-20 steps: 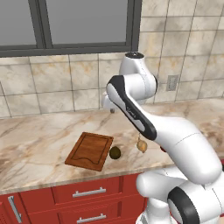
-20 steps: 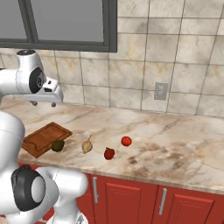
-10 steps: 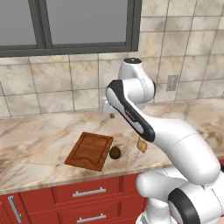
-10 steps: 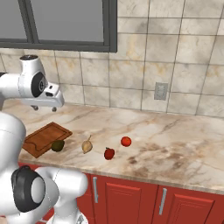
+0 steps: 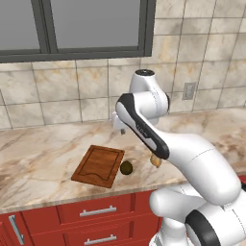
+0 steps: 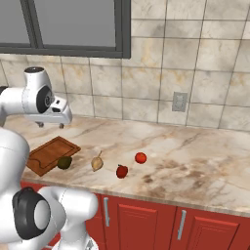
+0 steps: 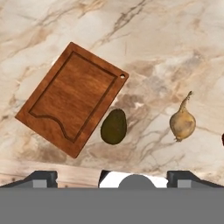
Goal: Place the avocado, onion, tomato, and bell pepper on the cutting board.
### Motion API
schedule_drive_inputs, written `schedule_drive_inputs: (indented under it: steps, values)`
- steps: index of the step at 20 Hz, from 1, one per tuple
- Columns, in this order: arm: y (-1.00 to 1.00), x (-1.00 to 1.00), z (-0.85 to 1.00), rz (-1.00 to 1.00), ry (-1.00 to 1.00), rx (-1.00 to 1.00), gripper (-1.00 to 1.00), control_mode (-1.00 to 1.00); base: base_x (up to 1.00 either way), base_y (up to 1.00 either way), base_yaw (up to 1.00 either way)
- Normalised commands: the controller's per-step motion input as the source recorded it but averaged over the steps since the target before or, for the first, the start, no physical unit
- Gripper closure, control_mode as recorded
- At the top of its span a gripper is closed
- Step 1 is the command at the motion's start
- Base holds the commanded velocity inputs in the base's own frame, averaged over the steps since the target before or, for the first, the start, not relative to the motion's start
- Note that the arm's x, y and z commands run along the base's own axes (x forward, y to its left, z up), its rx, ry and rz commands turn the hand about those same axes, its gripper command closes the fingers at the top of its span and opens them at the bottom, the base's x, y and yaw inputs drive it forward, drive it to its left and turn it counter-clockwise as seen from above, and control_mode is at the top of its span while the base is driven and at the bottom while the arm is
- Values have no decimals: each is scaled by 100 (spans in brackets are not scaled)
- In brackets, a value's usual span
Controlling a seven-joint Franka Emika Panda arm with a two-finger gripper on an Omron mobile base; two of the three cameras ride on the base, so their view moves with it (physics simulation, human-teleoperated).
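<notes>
Grooved rectangular wooden cutting board [image 7: 72, 98] beside smooth oval avocado [image 7: 113, 126]

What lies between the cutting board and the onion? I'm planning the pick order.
The avocado, beside the cutting board's edge on the counter; the onion lies beyond, per the hand view.

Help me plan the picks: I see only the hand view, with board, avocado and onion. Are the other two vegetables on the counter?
Observer: Yes. Two red items lie on the counter beyond the onion from the board: a darker one near the front edge, and a brighter one further back.
Operator: How high is the gripper?
Observer: The gripper hangs well above the board, fingers open, holding nothing.
Operator: What is behind the board?
Observer: A tiled wall, with a window above it.
</notes>
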Motion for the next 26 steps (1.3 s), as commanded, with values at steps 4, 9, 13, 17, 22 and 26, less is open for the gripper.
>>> schedule_drive_inputs:
  steps: [4, 9, 13, 17, 22, 26]
  values:
    - [0, 0, -28, 0, 0, 0, -100, -100, 0, 0, 0]
    - [0, 0, -29, 0, 0, 0, -100, -100, 0, 0, 0]
    - [0, 0, -21, 0, 0, 0, -100, -100, 0, 0, 0]
    - [0, 7, -19, 0, 0, 0, -100, -100, 0, 0, 0]
    - [0, 16, -23, 0, 1, 0, -100, -100, 0, 0, 0]
    - [0, 6, -27, 0, 3, 0, -100, -100, 0, 0, 0]
